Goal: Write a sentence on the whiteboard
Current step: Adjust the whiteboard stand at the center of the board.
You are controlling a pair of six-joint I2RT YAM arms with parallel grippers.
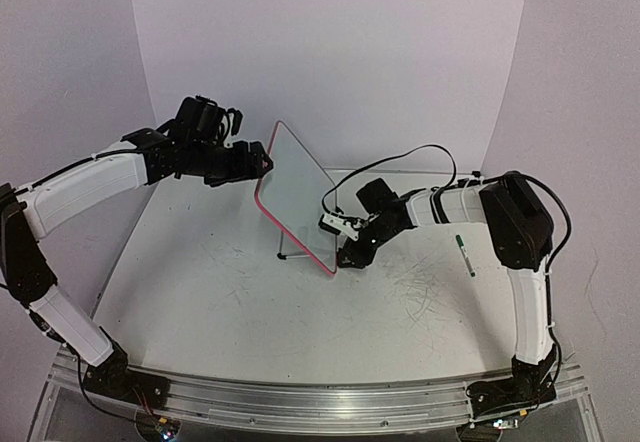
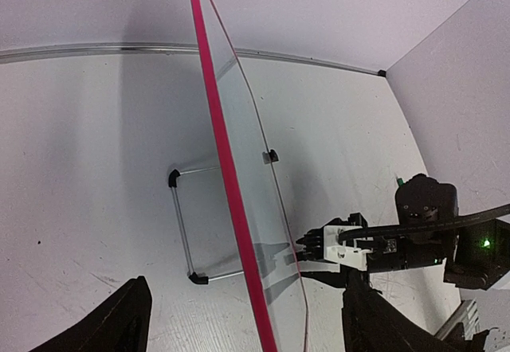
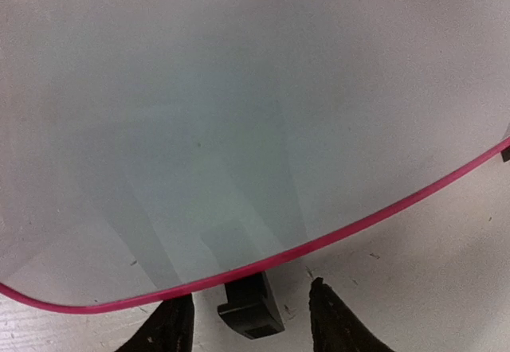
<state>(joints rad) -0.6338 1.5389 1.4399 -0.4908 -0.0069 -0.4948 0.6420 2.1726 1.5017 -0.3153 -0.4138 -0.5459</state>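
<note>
The whiteboard (image 1: 300, 200) stands near the middle of the tabletop (image 1: 230, 312), propped at a tilt on its wire stand (image 2: 182, 226). On the face we can see from the right wrist, no sentence shows. The surface looks blank, so we judge the writing not yet begun.

Along the board's lower pink edge we count two black clips: one (image 3: 249, 308) sits between the fingers of the right hand (image 1: 350, 252), the other (image 3: 505, 152) peeks in at the picture's right border. That hand is low at the board's near bottom corner, its jaws partly apart on either side of the clip, with a gap showing on each side and nothing held.

The left hand (image 1: 262, 162) is at the opposite top corner, jaws wide with the pink rim running between them, also gripping nothing. We think the two hands frame opposite corners to steady or square the light board, which would otherwise slide under a pen's push.

One green-tipped marker (image 1: 465, 255) lies on the tabletop beside the right arm, well apart from both hands.

In all we count one board, one stand, two clips, one marker and two hands.
</note>
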